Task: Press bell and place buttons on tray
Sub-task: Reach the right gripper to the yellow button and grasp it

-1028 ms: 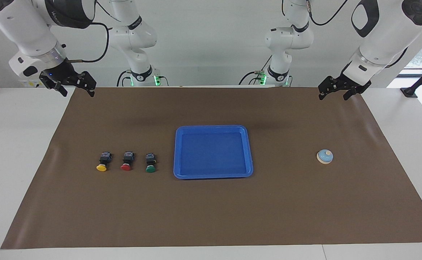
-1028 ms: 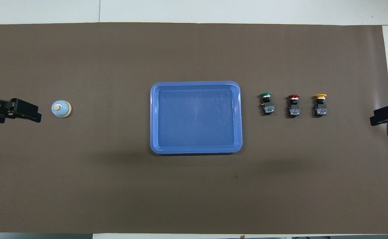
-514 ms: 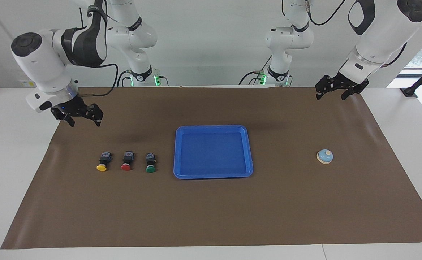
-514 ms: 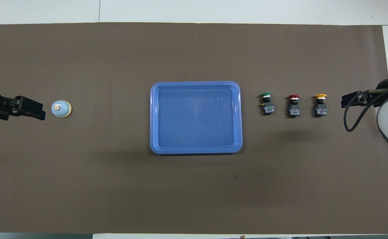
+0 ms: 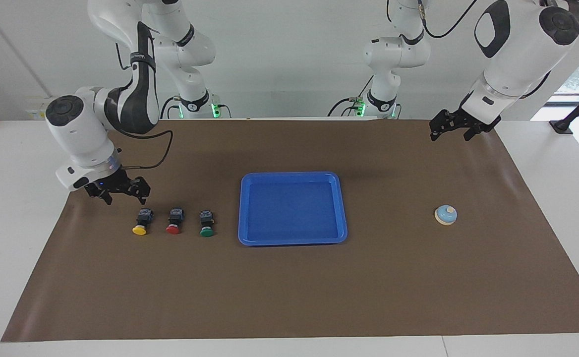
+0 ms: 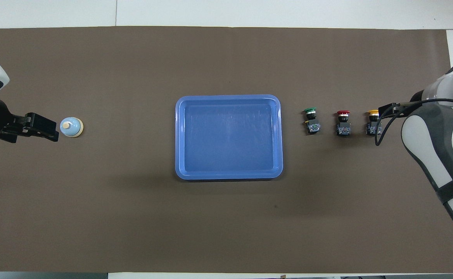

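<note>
Right gripper (image 5: 119, 194) hung low, jaws spread wide, nothing in them, over the brown mat (image 5: 289, 287) just beside the yellow button (image 5: 141, 221), at the right arm's end of the counter (image 5: 17, 218). From that gripper toward the middle ran the row: yellow button, then red button (image 5: 174, 221), then green button (image 5: 206, 223), each lying on its side on the mat, caps pointing away from the robots, all apart from one another. Next past the green one sat the blue tray (image 5: 293, 240), nothing in it. Left gripper (image 5: 449, 130) was up in the air at the left arm's end, fingers wide apart, holding nothing. The bell (image 5: 445, 214) stood on the mat below it, well apart from the tray; the gripper was clear of the bell.
</note>
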Motion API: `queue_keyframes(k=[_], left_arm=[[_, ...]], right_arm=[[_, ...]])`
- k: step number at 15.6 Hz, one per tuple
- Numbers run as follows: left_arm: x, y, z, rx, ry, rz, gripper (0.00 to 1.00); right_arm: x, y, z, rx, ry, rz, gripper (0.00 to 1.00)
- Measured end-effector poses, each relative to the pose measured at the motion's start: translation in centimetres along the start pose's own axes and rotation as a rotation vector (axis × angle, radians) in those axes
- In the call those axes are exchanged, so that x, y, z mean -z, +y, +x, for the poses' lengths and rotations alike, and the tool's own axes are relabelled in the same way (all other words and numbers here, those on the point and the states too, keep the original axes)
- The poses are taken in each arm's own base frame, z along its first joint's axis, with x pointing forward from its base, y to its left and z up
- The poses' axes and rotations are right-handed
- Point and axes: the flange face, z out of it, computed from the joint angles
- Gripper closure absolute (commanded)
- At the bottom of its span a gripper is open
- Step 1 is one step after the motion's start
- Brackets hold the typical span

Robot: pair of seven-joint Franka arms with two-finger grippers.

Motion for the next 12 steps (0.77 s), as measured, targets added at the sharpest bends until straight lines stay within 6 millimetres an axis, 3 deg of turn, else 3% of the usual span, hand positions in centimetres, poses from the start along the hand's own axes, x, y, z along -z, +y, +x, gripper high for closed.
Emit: queue_keyframes(k=[7, 12], left_arm=[[0.8, 0.6, -0.3, -0.012, 0.001, 0.002, 0.00], [0.9, 0.4, -0.3, -0.008, 0.001, 0.001, 0.00]], right_arm=[[-5.3, 0.0, -0.8, -0.003, -0.067, 0.002, 0.00], [-8.5, 1.6, -0.7, 0.004, -0.076, 0.059, 0.00]])
